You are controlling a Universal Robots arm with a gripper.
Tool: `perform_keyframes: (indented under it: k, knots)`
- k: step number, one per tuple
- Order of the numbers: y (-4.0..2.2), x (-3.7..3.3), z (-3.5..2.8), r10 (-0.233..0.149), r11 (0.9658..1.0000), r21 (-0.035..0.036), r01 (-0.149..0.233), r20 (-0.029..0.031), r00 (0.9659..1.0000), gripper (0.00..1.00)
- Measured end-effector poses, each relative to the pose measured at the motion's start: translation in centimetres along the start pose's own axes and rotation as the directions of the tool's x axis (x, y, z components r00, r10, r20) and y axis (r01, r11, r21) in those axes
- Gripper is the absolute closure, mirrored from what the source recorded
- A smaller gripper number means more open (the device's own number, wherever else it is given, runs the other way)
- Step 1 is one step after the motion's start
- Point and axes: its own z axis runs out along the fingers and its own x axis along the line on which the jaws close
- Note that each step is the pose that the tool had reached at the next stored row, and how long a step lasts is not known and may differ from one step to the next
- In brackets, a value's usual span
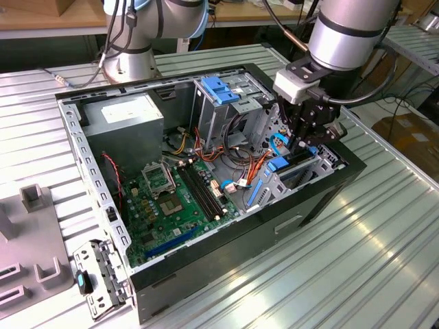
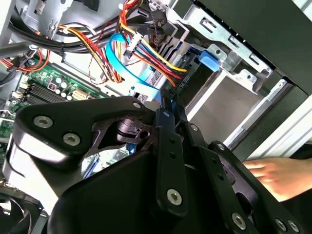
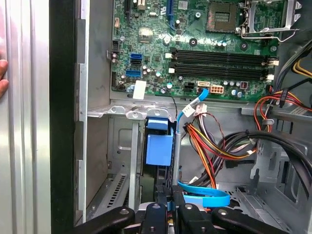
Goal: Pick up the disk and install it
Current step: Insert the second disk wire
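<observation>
The gripper (image 1: 302, 145) is seen in the exterior view lowered into the open computer case (image 1: 171, 271), over the drive bay (image 1: 291, 175) at the case's front corner on the exterior view's right. The disk (image 3: 159, 146) stands on edge in that bay, its blue end tab uppermost in the first wrist view, directly ahead of the fingers (image 3: 161, 210). The fingers are drawn close together, with only a thin gap between them, and seem to touch the disk's near edge; whether they grip it cannot be told. A blue cable (image 3: 204, 197) lies just beside the fingers. A person's hand (image 2: 275, 176) rests beside the case on the bench (image 1: 357, 260).
</observation>
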Motion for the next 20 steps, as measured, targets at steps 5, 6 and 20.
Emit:
perform_keyframes:
  k: [5, 6, 20]
  knots:
    - [0.18, 0.72, 0.08, 0.004, 1.0000, 0.0046, -0.005, 0.0356, 0.9994, 0.84]
    - [0.20, 0.78, 0.08, 0.005, 1.0000, 0.0054, -0.006, 0.0420, 0.9991, 0.84]
    - [0.10, 1.10, 0.12, 0.006, 1.0000, 0.0059, -0.006, 0.0480, 0.9988, 0.84]
